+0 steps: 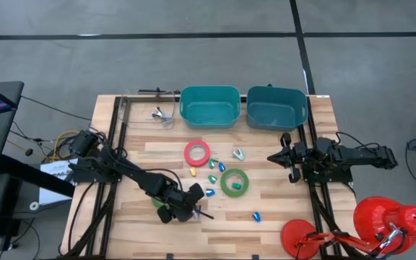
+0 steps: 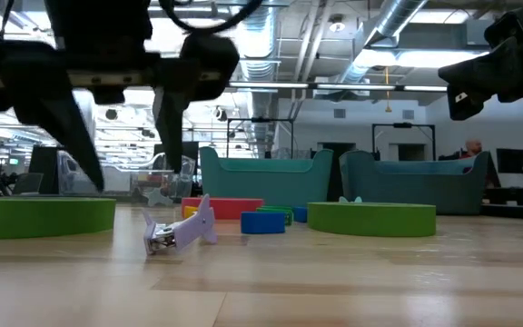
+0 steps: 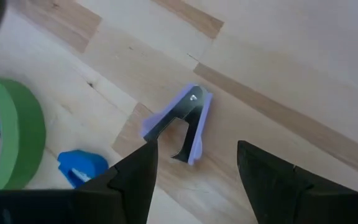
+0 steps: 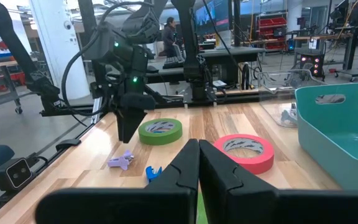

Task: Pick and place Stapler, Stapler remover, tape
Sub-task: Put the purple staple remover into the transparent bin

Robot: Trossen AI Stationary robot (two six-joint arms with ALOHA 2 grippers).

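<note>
Lilac plastic staple remover with dark steel claws (image 3: 182, 121) lies on its side on the pale wood-plank table (image 1: 280, 209), near the front edge, at about 7 o'clock from the table's middle. Left gripper (image 3: 194, 174) hangs just above it, fingers parted and empty, one to each side of the remover in the left wrist view; nothing is touching yet.

Risks, as I judge them:
- The remover lies skewed to the finger line. Closing on its splayed claw end rather than its body could make it pivot or squirt out.
- It is low and flat; a shallow descent would only clip the top edge and flick it away.
- A small blue plastic piece (image 3: 82, 167) sits just beside one finger, and a flat green tape roll (image 3: 11, 140) lies beyond it, at about 2 o'clock from the remover in the high view. A drifting descent could nudge either.

Around:
- Pink-red tape roll (image 1: 197, 152) at centre, the same green tape roll (image 1: 234, 182) at 4 o'clock from it, small coloured pieces scattered between.
- Two teal plastic bins (image 1: 209, 105) sit side by side at 12 o'clock on the far edge, well apart from the remover; the rolls and pieces lie along a low carry path.
- Right gripper (image 1: 281, 157) waits at 3 o'clock, fingers pressed together, holding nothing.
</note>
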